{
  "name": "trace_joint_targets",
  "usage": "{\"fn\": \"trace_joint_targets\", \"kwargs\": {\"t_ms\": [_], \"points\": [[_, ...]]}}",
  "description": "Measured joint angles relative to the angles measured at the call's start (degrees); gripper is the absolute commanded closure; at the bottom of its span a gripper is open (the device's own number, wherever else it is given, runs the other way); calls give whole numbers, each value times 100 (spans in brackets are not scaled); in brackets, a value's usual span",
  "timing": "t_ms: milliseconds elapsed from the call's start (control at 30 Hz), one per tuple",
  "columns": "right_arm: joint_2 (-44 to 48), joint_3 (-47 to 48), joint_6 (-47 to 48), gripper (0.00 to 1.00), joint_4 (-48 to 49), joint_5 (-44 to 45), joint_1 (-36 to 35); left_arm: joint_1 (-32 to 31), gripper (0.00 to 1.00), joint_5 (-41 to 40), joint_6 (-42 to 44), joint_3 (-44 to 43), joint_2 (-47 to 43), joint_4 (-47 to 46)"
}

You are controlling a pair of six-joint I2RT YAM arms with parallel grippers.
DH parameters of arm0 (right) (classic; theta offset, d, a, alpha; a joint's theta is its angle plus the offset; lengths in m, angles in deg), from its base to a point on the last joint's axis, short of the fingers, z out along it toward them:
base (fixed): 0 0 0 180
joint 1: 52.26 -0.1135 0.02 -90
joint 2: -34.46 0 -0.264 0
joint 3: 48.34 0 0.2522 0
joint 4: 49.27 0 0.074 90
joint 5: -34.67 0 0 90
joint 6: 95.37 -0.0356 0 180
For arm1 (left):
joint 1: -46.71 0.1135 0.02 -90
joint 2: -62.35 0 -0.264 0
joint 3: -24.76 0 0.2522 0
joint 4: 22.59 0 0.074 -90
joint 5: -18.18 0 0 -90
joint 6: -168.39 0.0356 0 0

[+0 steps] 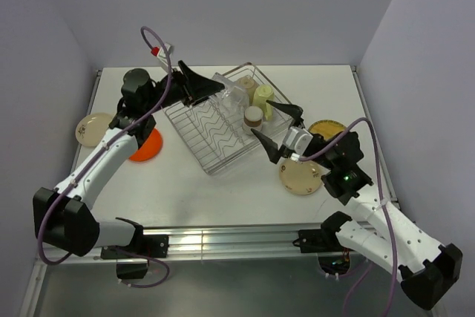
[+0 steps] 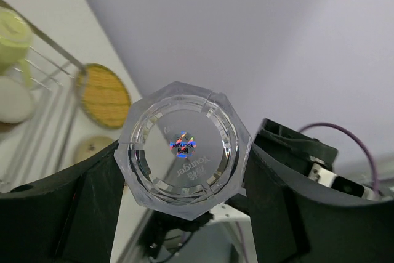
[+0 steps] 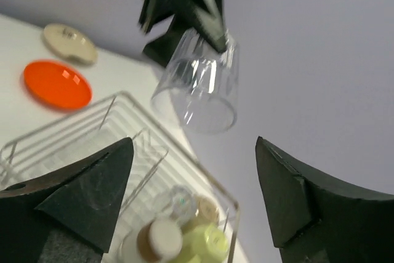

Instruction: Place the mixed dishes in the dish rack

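Your left gripper [image 1: 208,88] pinches a clear glass [image 2: 183,149] by its base. It holds the glass tilted in the air above the far-left edge of the dish rack [image 1: 211,133], not yet set down. Your right gripper [image 3: 194,146] hovers at the rack's near-right side, fingers spread wide with nothing between them.

The loading looks partly done. Standing close together in the rack's far-right corner are at least a pale-green mug [image 1: 262,94], a brown-and-white cup [image 1: 253,116] and a second clear glass [image 3: 178,198]. The zigzag dividers along the rack's bottom hold no plates.

Four plates lie on the table outside the rack. An orange plate [image 1: 145,146] and a cream plate [image 1: 94,128] sit to its left. A yellow woven plate [image 1: 326,130] and a cream speckled plate [image 1: 300,176] sit to its right.

Only the left wrist view shows the held glass's eight-sided base squeezed between both fingers, with a small shiny sticker at its centre. Only the right wrist view shows that glass from the side, its mouth angled down toward the rack. Only the overhead view takes in all four plates at once.
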Motion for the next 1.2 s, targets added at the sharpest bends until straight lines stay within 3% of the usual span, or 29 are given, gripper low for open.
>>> {"fn": "trace_joint_targets", "kwargs": {"t_ms": [267, 500, 800, 1200], "points": [[-13, 503, -501, 13, -2052, -1029, 1473, 9, 100, -1272, 1851, -1722, 1198, 2159], [-146, 564, -1069, 13, -2791, -1589, 2441, 2, 100, -2579, 3095, -3053, 2651, 3261], [24, 426, -1432, 13, -2914, -1762, 2741, -173, 100, -3856, 4264, -4164, 3980, 3613], [42, 247, -1703, 13, -2839, -1864, 2933, -859, 100, -5003, 5421, -4264, 4295, 3436]]}}
